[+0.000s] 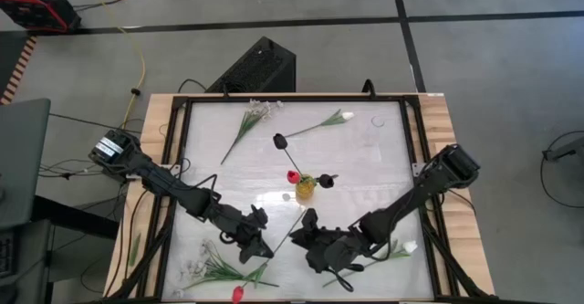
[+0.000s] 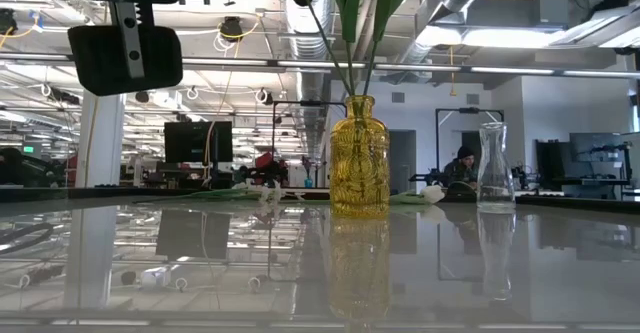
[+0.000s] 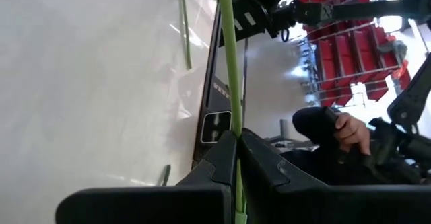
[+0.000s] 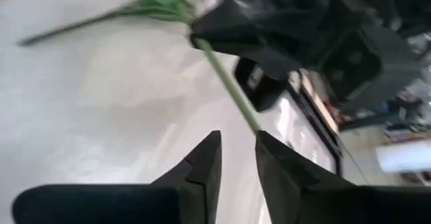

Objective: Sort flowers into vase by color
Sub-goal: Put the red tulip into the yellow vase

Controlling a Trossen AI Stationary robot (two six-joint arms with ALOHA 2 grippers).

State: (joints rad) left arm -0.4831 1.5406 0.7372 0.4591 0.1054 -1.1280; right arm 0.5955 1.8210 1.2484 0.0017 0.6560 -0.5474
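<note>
My left gripper (image 1: 263, 243) (image 3: 237, 140) hovers over the near middle of the table, shut on a thin green flower stem (image 3: 227, 56); the flower's red head shows in the high view. My right gripper (image 1: 308, 235) (image 4: 238, 140) faces it, open, with its fingertips just short of the stem's free end (image 4: 250, 120). I cannot tell whether they touch it. A yellow vase (image 1: 305, 188) (image 2: 358, 158) at the table's middle holds a red tulip (image 1: 292, 176) and two dark tulips (image 1: 279, 141). A clear vase (image 2: 495, 163) stands behind it to the right, with no flowers in it. My left gripper pinches the green stem (image 3: 234, 126) between its two fingers, which lie across it. The stem runs straight on past the fingertips, and the head end pokes out behind them (image 3: 240, 214). In the right wrist view the stem is lifted clear of the table.
A white blossom spray (image 1: 248, 123) and a white tulip (image 1: 333, 120) lie at the far side. A bunch of sprays (image 1: 217, 269) lies near left, and a white tulip (image 1: 406, 246) lies near right. A person's hand (image 3: 350, 131) shows beyond the table.
</note>
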